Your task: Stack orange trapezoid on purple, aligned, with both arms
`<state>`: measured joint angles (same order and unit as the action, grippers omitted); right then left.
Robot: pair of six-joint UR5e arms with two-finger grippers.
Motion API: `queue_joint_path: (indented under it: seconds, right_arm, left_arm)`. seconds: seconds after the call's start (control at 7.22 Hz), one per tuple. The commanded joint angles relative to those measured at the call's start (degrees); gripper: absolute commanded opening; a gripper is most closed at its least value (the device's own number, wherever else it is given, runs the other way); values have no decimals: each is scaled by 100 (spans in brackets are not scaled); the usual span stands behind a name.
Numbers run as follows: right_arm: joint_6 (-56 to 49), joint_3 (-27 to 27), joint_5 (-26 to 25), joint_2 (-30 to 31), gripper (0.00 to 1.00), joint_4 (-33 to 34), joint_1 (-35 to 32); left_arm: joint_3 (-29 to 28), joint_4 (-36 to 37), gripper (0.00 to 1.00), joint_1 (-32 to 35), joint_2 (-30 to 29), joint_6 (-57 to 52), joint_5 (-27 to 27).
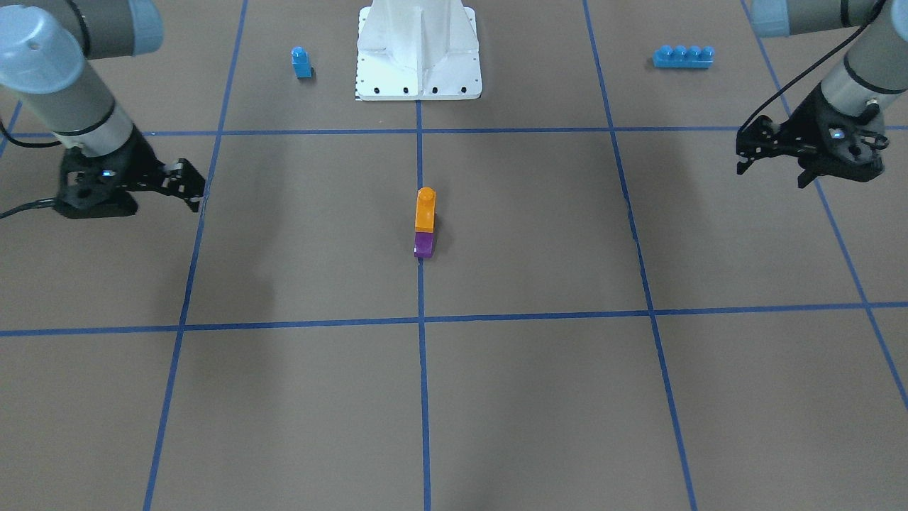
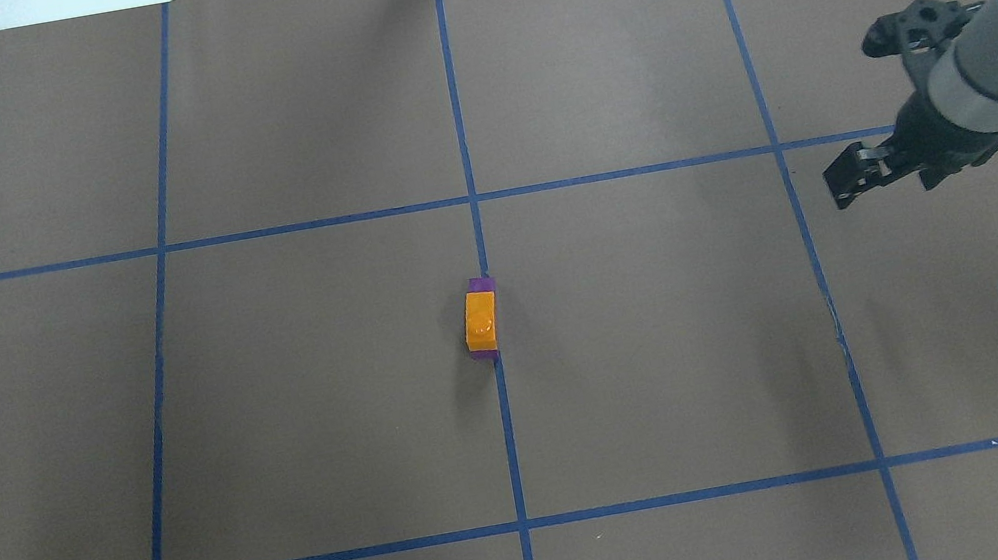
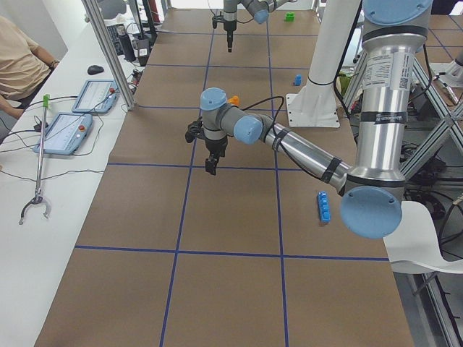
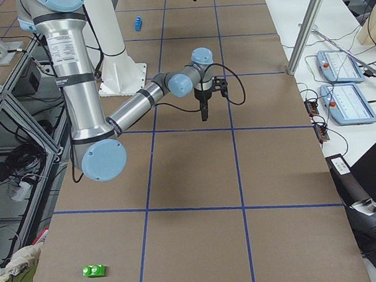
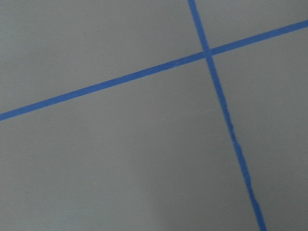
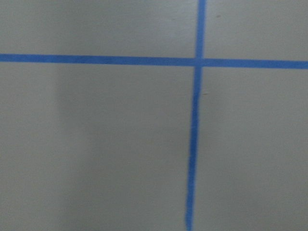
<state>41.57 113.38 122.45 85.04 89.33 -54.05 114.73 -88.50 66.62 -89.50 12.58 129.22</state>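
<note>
Already stacked: orange trapezoid [image 1: 425,211] sits on purple [image 1: 423,245] at mid-bench [image 1: 567,397], on the centre tape line [image 1: 420,156]; nothing grips either block.
Long axis: both blocks run along that tape line, toward and away from the base [image 1: 418,64]. From overhead only thin purple slivers show at the two ends of the orange, so the pair reads as aligned.
Left tool [image 1: 741,152]: hangs above the bench, well apart from the stack on the robot's left, carrying nothing. Its wrist camera sees only bare paper and tape.
Right tool [image 1: 195,187]: hangs well apart on the robot's right, also carrying nothing, and its wrist view is just as bare.
Jaws: on both tools they appear parted, though the fingers are small and dark in the wide views.
Bearing: the stack lies between the two tools, inward from each; the right tool is the nearer.
Next move, as judged: the stacking looks done. Any squaring-up would fall to the right tool, coming in sideways to meet the stack's long flanks, which face the tools.
Bystanders: blue block [image 1: 301,62] and blue brick [image 1: 683,56] sit either side of the base, well apart from the stack.
</note>
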Motion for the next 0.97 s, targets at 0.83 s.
queue_joint_path:
  seconds: [0.83]
  right_arm:
    - [-4711, -993, 1061, 1532, 100, 23, -3006]
  left_arm:
    - [-1691, 70, 100, 2171, 240, -3289, 630]
